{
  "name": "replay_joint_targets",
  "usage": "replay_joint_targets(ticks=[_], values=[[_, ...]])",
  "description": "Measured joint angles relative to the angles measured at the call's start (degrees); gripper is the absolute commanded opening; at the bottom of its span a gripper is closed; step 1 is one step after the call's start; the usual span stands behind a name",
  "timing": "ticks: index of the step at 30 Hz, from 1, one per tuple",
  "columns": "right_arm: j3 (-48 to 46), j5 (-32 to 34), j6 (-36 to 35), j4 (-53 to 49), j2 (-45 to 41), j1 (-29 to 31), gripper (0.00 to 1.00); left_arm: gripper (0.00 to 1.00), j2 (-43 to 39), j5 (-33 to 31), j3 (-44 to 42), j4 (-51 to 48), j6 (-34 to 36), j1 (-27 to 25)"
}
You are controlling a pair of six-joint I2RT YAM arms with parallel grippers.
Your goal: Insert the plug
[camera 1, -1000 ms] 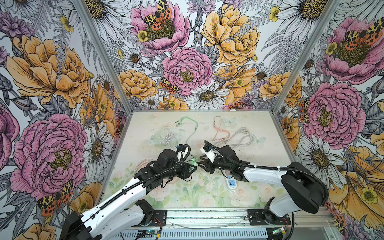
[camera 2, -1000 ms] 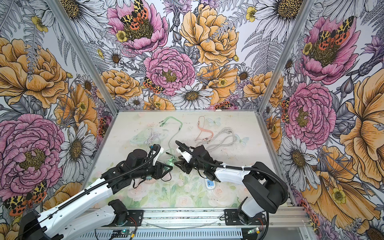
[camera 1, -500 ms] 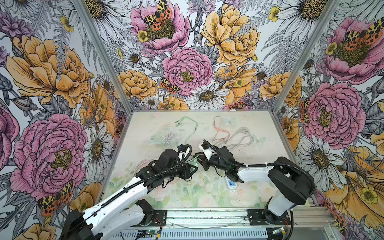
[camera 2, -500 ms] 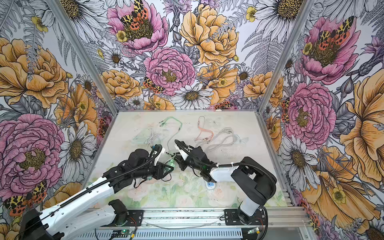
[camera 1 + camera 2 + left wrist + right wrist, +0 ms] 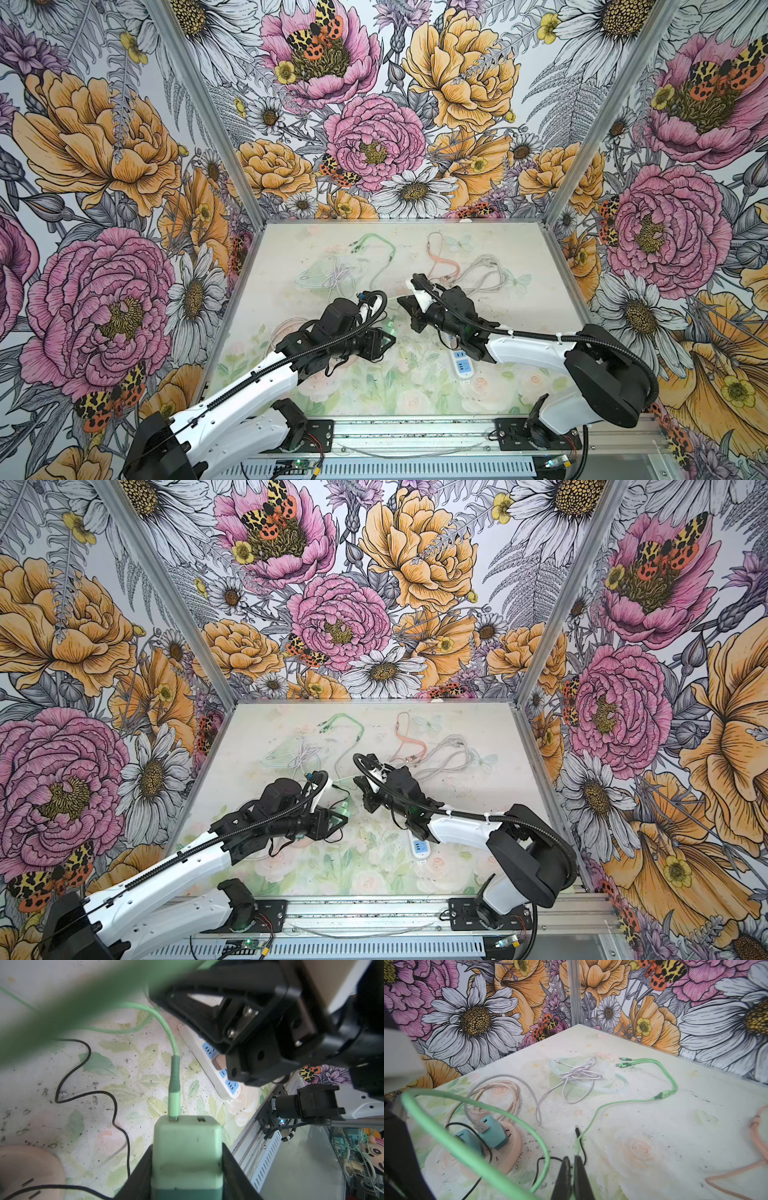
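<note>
My left gripper point(image 5: 187, 1169) is shut on a mint-green charger block point(image 5: 187, 1142); its black fingers point(image 5: 137, 1176) press both sides. The plug point(image 5: 174, 1103) of a green cable point(image 5: 166, 1028) sits in one of the block's two ports. In both top views this gripper point(image 5: 388, 337) point(image 5: 341, 812) is low at the table's middle, facing my right gripper point(image 5: 405, 311) point(image 5: 362, 792). In the right wrist view the right gripper point(image 5: 572, 1160) is shut on the thin green cable point(image 5: 593, 1118), which runs between its fingers point(image 5: 564, 1169).
A white power strip point(image 5: 463, 366) point(image 5: 209, 1064) with blue sockets lies under the right arm. A pink round socket hub point(image 5: 510, 1147) carries teal adapters point(image 5: 492, 1132). Loose white point(image 5: 577, 1074), pink point(image 5: 442, 266) and black point(image 5: 83, 1088) cables lie about the table.
The right gripper's jaws have closed on the green cable, and the right arm has shifted a little. The left gripper keeps its hold on the charger block.
</note>
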Motion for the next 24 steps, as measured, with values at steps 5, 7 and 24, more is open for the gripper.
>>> replay_joint_targets(ticks=[5,7,24], values=[[5.3,0.4,0.0,-5.9,1.7,-5.9,0.0,0.38,-0.4,1.3,0.9,-0.6,0.0,-2.7],[6.6,-0.6,0.6,-7.2,3.7,-7.7,0.0,0.37,-0.8,1.8,1.6,-0.8,0.1,-3.8],[13.3,-7.5,6.3,-22.9,15.0,-9.6,0.34,0.37,-7.5,-3.2,5.3,-0.8,1.7,-5.7]])
